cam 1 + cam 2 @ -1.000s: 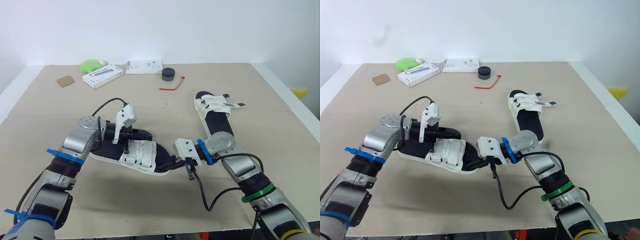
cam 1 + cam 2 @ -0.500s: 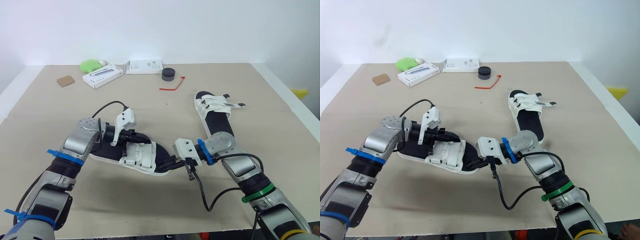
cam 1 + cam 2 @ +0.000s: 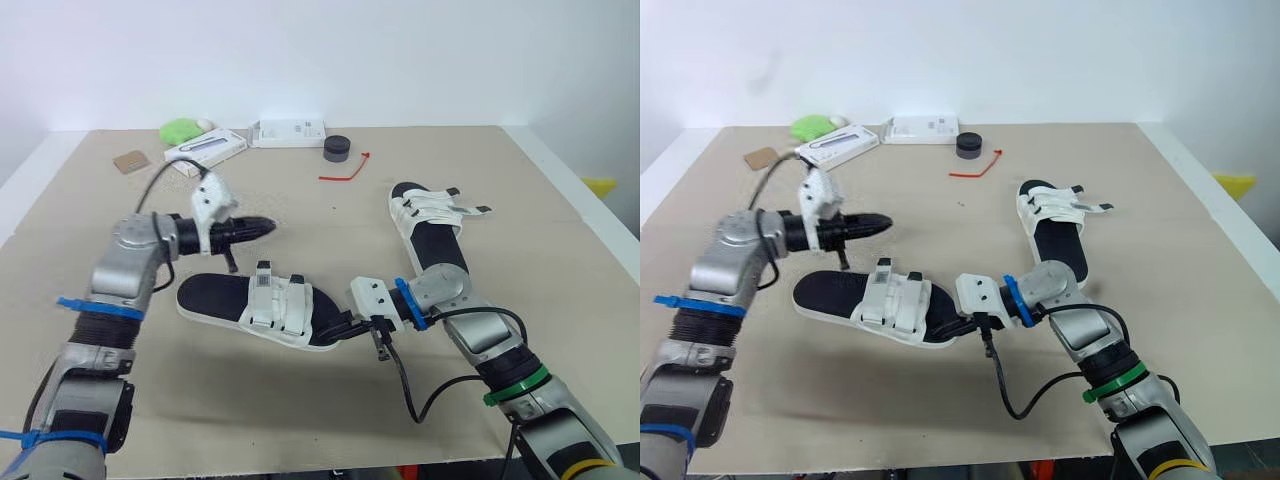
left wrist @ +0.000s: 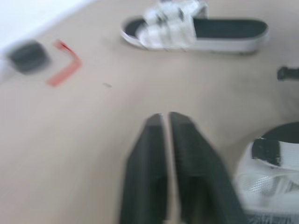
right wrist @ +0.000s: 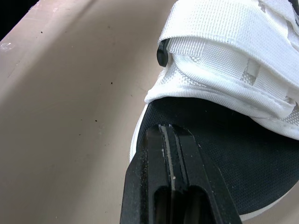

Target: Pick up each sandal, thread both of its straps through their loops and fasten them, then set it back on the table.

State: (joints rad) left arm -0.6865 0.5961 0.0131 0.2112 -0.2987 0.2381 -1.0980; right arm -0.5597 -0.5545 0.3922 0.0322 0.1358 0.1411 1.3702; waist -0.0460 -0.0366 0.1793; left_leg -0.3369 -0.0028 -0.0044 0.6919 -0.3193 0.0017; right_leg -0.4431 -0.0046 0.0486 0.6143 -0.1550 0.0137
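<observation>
Where right gripper (image 5: 168,132) touches sandal (image 5: 224,42) — black mesh footbed (image 5: 229,156).

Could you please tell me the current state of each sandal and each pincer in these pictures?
near sandal: lying sole down, both straps folded flat across the upper.
far sandal: lying sole down, strap ends sticking out sideways.
left pincer: shut, empty, held clear of both sandals.
right pincer: shut, tips resting on the near sandal's end.
</observation>
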